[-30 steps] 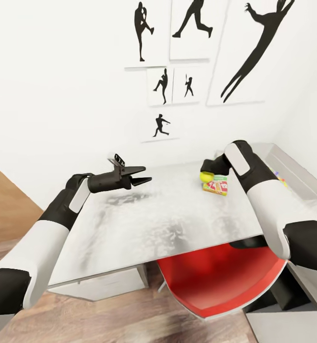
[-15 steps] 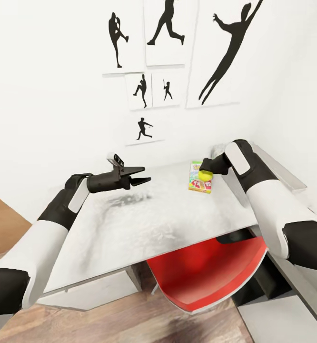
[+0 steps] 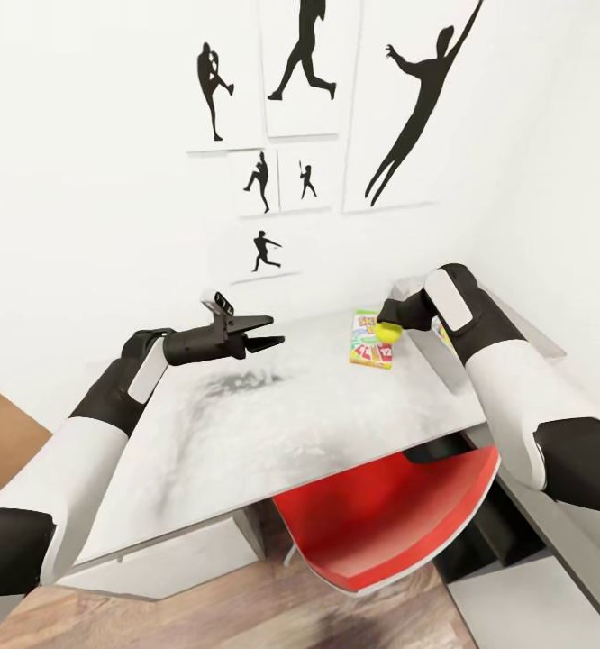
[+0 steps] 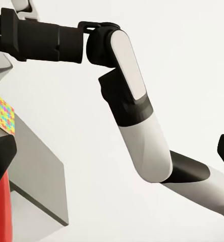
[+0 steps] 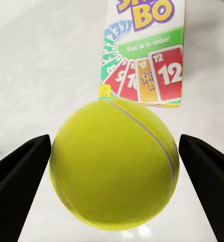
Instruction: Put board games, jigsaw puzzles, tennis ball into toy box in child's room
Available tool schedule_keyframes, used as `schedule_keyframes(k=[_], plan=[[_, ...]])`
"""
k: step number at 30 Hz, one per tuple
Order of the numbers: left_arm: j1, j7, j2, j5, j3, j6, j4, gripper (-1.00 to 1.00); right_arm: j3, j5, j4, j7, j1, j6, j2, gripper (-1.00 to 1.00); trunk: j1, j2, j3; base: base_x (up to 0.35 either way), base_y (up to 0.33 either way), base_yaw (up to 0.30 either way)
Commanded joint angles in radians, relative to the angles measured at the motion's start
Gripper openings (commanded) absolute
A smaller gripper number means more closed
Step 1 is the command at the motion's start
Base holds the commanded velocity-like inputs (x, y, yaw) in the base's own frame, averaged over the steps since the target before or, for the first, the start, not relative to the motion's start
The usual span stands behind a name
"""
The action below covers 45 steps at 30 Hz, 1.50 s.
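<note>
My right gripper (image 3: 390,326) is shut on the yellow-green tennis ball (image 3: 388,333), holding it just above the pale grey table (image 3: 273,424). In the right wrist view the tennis ball (image 5: 114,164) sits between the two dark fingers (image 5: 21,171). Below and beside it a board game (image 3: 370,339) with bright card art lies flat on the table. My left gripper (image 3: 266,332) hovers open over the table's left part, holding nothing. The toy box (image 3: 527,330) shows as a pale grey rim behind my right arm. A multicoloured jigsaw puzzle (image 4: 2,112) lies on a pale grey surface.
A red chair (image 3: 381,527) is tucked under the table's front edge. The white wall behind carries black silhouette posters (image 3: 300,54). Wood-plank floor (image 3: 3,424) shows at the left. My right forearm (image 3: 516,388) crosses the table's right edge.
The whole view has swung, with posters and table sliding left. My right gripper still holds the ball. The board game now lies to the ball's left instead of under its right.
</note>
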Motion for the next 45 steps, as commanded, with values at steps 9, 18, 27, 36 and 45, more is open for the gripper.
schedule_keyframes(k=[9,18,27,36,45], plan=[[0.001,-0.002,0.001,0.000,-0.003,0.008,0.001,1.00,0.006,-0.011,-0.002,-0.009,-0.001,0.001,-0.002,-1.00,0.001,-0.002,0.012,0.000,0.038,-0.002],[0.006,0.002,0.005,-0.006,-0.004,0.005,0.002,1.00,0.006,-0.014,-0.035,-0.008,0.000,0.001,-0.003,-1.00,0.001,-0.002,0.027,0.000,0.002,0.000],[0.068,0.005,0.010,-0.016,-0.011,0.001,0.003,1.00,0.005,-0.029,-0.046,-0.002,0.034,-0.004,-0.005,-1.00,0.001,-0.002,0.041,0.000,0.000,0.000],[0.147,0.010,0.006,-0.015,-0.011,-0.009,-0.004,1.00,0.002,-0.037,-0.047,0.003,0.080,-0.014,-0.016,-1.00,0.001,-0.002,0.055,0.000,0.000,0.000],[0.149,0.008,0.007,-0.015,-0.010,-0.010,-0.006,1.00,0.003,-0.037,-0.047,0.001,0.100,-0.024,-0.005,-1.00,0.001,-0.002,0.070,0.000,0.000,0.000]])
